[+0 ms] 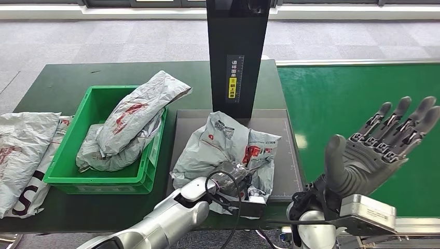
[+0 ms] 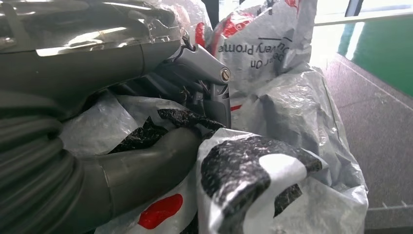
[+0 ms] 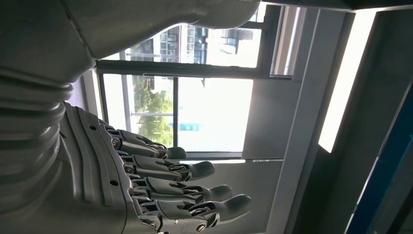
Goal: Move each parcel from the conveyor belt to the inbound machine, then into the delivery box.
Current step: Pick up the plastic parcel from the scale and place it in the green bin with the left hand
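The left hand (image 1: 228, 181) is closed on the crumpled grey parcel (image 1: 228, 148), which lies on the dark platform of the inbound machine (image 1: 288, 155), in front of its black upright column (image 1: 237, 52). In the left wrist view the thumb (image 2: 146, 168) is seen pressed into the plastic film of the parcel (image 2: 292, 112), a contact that is hidden from the head view by the wrist. The right hand (image 1: 381, 148) is held raised, released, fingers spread, above the green conveyor belt (image 1: 358, 93); in the right wrist view its fingers (image 3: 195, 170) are shown extended against windows. The parcel's near edge overhangs the platform's front. To the left, just beside the platform, the green delivery box (image 1: 93, 179) is found holding two parcels, one poking over its rim. More parcels (image 1: 23, 155) are piled at the table's left edge.
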Robot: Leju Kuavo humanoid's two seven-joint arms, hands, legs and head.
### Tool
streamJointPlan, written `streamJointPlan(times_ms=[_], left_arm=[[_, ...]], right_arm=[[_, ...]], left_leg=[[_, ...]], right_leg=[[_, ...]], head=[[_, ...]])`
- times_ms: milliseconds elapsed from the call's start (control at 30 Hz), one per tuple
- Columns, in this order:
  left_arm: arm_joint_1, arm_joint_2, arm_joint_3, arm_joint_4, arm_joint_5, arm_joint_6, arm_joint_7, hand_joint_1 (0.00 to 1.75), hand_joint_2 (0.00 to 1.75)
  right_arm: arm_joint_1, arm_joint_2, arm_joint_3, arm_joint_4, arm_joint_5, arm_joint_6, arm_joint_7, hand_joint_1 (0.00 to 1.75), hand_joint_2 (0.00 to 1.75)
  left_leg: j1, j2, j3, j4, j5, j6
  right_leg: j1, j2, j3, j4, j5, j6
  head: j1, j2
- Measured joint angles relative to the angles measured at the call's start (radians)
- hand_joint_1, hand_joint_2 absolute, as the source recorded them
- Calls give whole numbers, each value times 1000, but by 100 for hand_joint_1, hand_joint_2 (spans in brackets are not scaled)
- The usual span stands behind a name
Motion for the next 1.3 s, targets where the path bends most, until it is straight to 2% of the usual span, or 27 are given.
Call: streamJointPlan(times_ms=[200,267,367,500,600,767,867,1000,1300], left_arm=[[-21,0,-19,2,-48,-59,26,175,175],[-28,0,-27,2,-69,-45,38,175,175],[-34,0,-28,-3,-105,72,59,175,175],[-29,16,-1,-88,-179,362,77,175,175],[17,34,82,-250,-277,452,65,175,175],[160,40,285,-614,-369,467,-53,175,175],[216,37,387,-762,-396,468,-70,175,175],[263,28,479,-883,-415,468,-84,175,175],[316,22,575,-1037,-352,468,-98,175,175]], right_arm=[[-1,0,-10,0,9,-5,0,0,175],[-1,0,-13,-3,12,-6,0,0,175],[-1,0,-22,-15,16,-8,2,0,175],[-1,1,-33,-30,28,-15,17,0,175],[0,3,-35,-30,32,-35,26,0,175],[3,6,-37,-29,42,-54,34,0,175],[5,6,-38,-23,55,-57,33,0,175],[8,6,-41,-11,65,-57,26,0,175],[10,9,-53,20,100,-57,14,0,175]], left_leg=[[0,0,0,0,0,0],[0,0,0,0,0,0],[0,0,0,0,0,0],[0,-1,0,0,0,0],[0,0,0,0,0,0],[0,0,-1,0,0,0],[0,0,-1,0,0,0],[0,0,-1,0,0,0],[0,0,-1,0,0,0]], right_leg=[[0,0,0,0,0,0],[0,0,0,0,0,0],[0,0,0,0,0,0],[0,-1,1,0,0,0],[0,0,0,0,0,0],[0,0,-1,0,0,0],[0,0,-1,0,-1,0],[0,0,-1,0,-1,0],[0,0,0,0,0,0]], head=[[0,0],[0,0],[0,0],[0,0],[0,0],[0,0],[0,0],[0,0],[0,0]])
